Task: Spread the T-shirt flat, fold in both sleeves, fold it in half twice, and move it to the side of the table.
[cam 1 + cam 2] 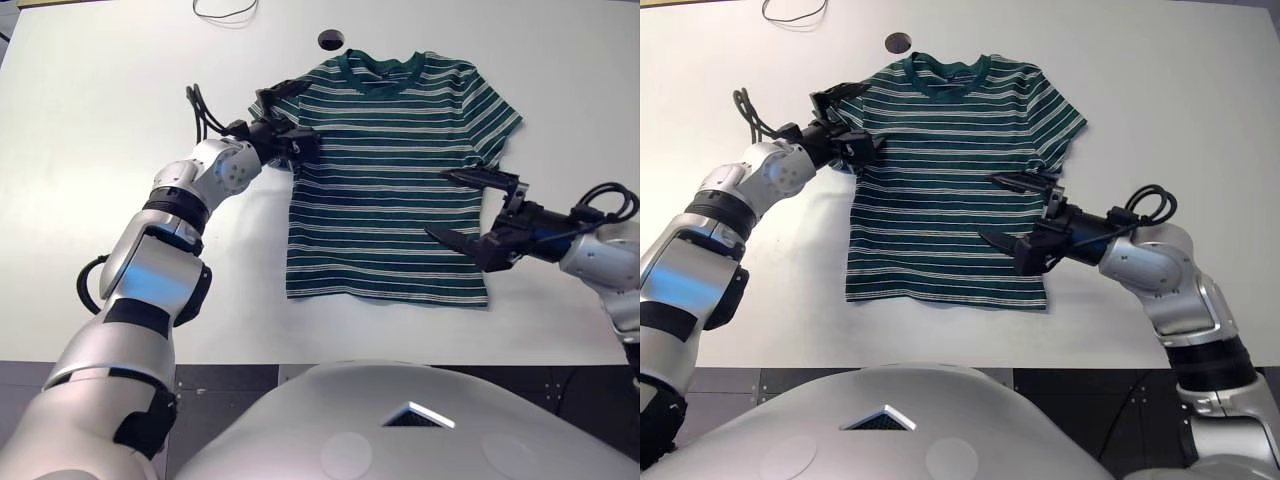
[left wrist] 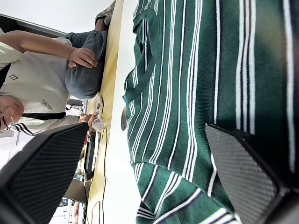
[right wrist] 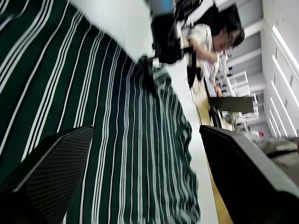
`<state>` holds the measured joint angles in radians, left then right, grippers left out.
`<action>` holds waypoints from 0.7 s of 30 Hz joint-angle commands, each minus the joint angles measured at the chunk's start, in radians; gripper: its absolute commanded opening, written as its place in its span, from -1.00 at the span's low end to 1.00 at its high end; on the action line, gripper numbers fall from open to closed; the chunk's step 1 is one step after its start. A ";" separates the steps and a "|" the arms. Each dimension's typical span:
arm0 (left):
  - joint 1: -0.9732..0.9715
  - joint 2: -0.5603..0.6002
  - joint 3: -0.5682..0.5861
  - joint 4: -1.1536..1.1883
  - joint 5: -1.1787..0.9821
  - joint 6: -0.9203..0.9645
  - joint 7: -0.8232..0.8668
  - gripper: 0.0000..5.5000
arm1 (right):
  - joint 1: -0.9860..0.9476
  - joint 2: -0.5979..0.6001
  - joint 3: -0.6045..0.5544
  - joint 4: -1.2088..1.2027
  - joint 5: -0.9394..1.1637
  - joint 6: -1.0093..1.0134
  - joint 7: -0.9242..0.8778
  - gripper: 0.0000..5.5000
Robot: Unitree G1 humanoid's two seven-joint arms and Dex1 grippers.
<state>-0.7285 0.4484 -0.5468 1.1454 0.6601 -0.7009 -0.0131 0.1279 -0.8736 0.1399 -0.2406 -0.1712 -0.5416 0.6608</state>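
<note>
T-shirt (image 1: 385, 180) lies spread flat on white table (image 1: 100, 110).

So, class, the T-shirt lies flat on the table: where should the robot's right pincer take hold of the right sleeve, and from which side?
Take the right sleeve at its outer cuff, coming from the robot's right, low over the table. The sleeve juts sideways from the T-shirt, so the cuff is probably its most reachable free edge.

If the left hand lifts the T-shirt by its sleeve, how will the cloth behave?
Probably floppy: the T-shirt lies flat with soft wrinkles, so the rest would likely droop and drag. It looks thin, so likely light. Pushed, it would probably bunch on the table rather than slide whole.
</note>
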 commanded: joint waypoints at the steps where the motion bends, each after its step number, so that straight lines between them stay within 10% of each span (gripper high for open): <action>1: 0.060 0.047 0.022 -0.032 -0.010 0.015 0.012 0.69 | -0.025 0.010 -0.042 0.086 -0.098 -0.013 -0.063 0.52; 11: 0.278 0.137 0.179 -0.397 -0.101 0.041 0.069 0.69 | -0.474 0.342 0.170 0.550 -0.438 -0.043 -0.387 0.52; 21: 0.515 0.206 0.412 -0.890 -0.173 0.200 0.058 0.69 | -0.321 0.291 0.340 0.302 -0.582 -0.053 -0.274 0.52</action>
<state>-0.2442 0.6402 -0.1707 0.3146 0.5110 -0.5263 0.0616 -0.2094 -0.5784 0.4595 0.1455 -0.7298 -0.6082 0.3513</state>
